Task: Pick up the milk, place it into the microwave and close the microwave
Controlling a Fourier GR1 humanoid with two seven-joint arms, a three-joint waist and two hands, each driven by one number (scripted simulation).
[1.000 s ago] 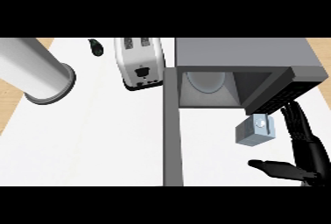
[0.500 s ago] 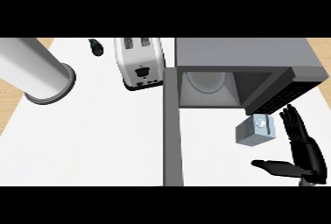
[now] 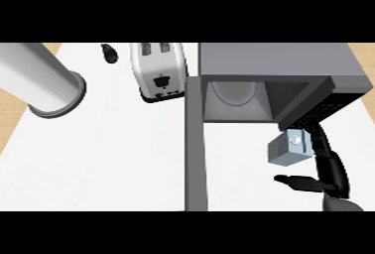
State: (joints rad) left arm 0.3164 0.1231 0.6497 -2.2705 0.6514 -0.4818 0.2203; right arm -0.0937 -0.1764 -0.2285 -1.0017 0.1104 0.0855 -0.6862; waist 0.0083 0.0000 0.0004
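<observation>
At the far left one large white cylinder with a grey rim showed at a slant; my left hand was not in view, so I cannot say how its fingers stood. Near the top edge lay one small black object (image 3: 110, 52), too small to name. Just right of it stood one toaster (image 3: 159, 73), its slots up, parked clear of the work, I judged. Next came one microwave (image 3: 278, 64), its door (image 3: 195, 149) swung wide open towards me so the cavity could take the carton; inside lay one pale round turntable plate (image 3: 234, 93). In front of the cavity's right corner sat one milk carton (image 3: 288, 150), on the counter and not yet inside. My right hand (image 3: 330, 171) was at the carton's right side, fingers (image 3: 321, 141) straight along it and the thumb (image 3: 296, 182) spread below, apart from it. It had hold of nothing; I judged it placed so to close round the carton.
</observation>
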